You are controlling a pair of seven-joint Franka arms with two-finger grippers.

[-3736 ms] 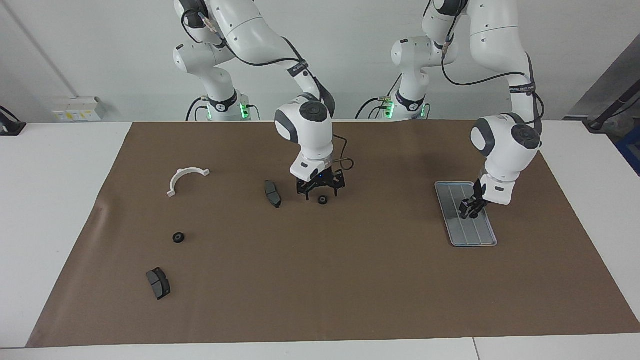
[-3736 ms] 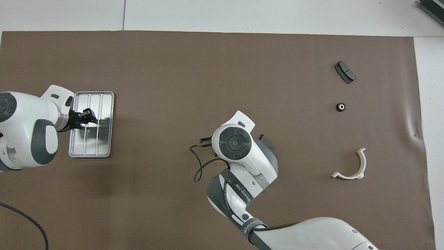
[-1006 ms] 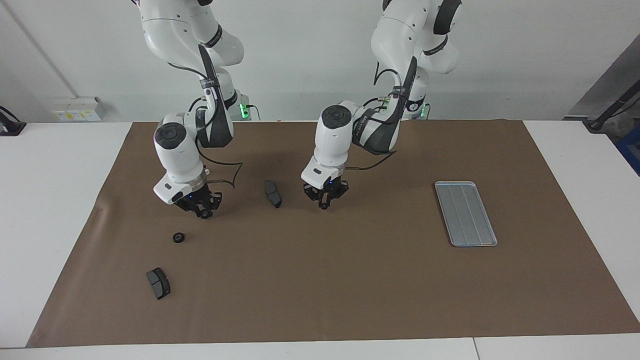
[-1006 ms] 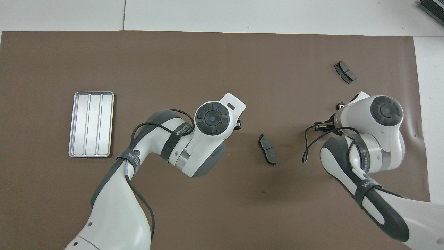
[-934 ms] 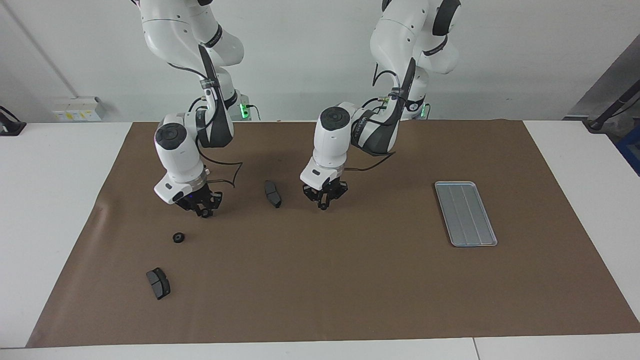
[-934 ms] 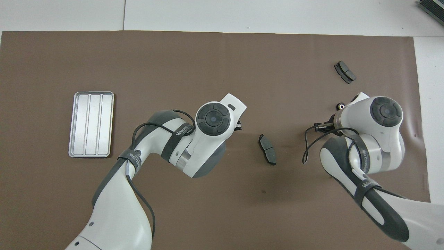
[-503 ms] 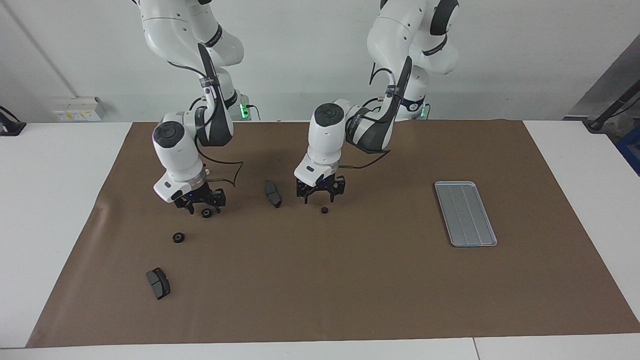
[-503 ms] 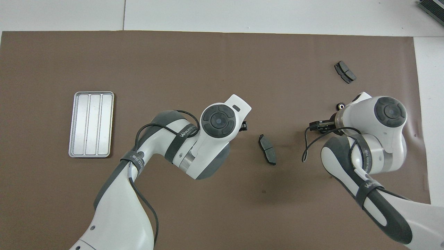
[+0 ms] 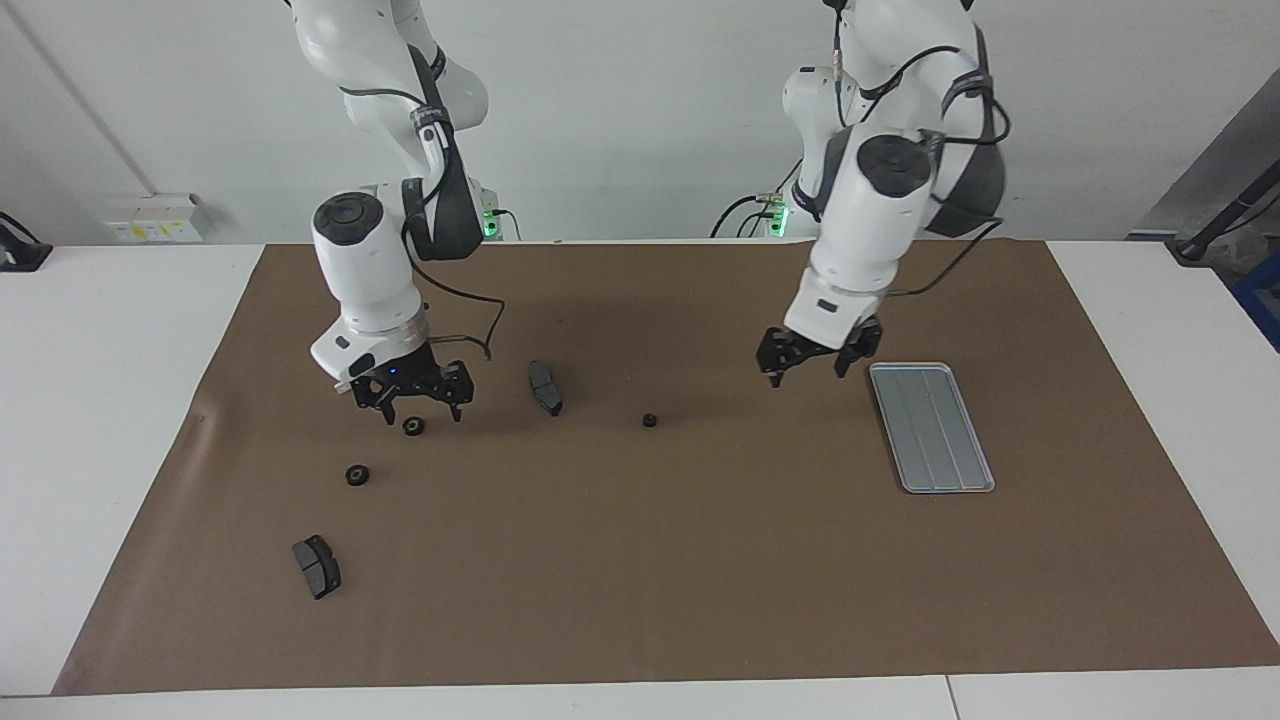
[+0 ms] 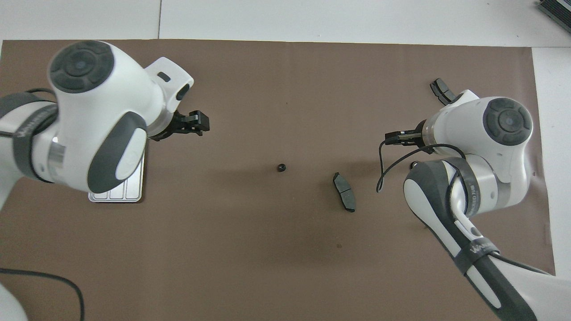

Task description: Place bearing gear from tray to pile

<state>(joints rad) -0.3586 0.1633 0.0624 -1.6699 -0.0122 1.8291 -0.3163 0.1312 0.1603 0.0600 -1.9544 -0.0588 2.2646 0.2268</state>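
Facing view: tray (image 9: 931, 428) lies flat on the brown mat (image 9: 700, 560) toward the left arm's end of the table, with nothing in it. Left gripper (image 9: 817, 357) hangs in the air over bare mat just beside the tray, jaws apart and holding nothing. One bearing gear (image 9: 649, 420) sits alone on the mat near the table's middle. Right gripper (image 9: 418, 393) is in the air well above the mat near a second bearing gear (image 9: 412, 426), jaws spread, not clamped. A third bearing gear (image 9: 356, 475) lies farther from the robots, near the second. One brake pad (image 9: 545, 387) lies between the two grippers; another brake pad (image 9: 317, 566) lies farther out, toward the right arm's end.

Overhead view: left arm's wrist covers most of the tray (image 10: 117, 195). Left gripper (image 10: 195, 122) shows its fingers apart. Lone bearing gear (image 10: 281, 167) and the middle brake pad (image 10: 344, 192) are well apart. Right gripper sticks out in view from its wrist.
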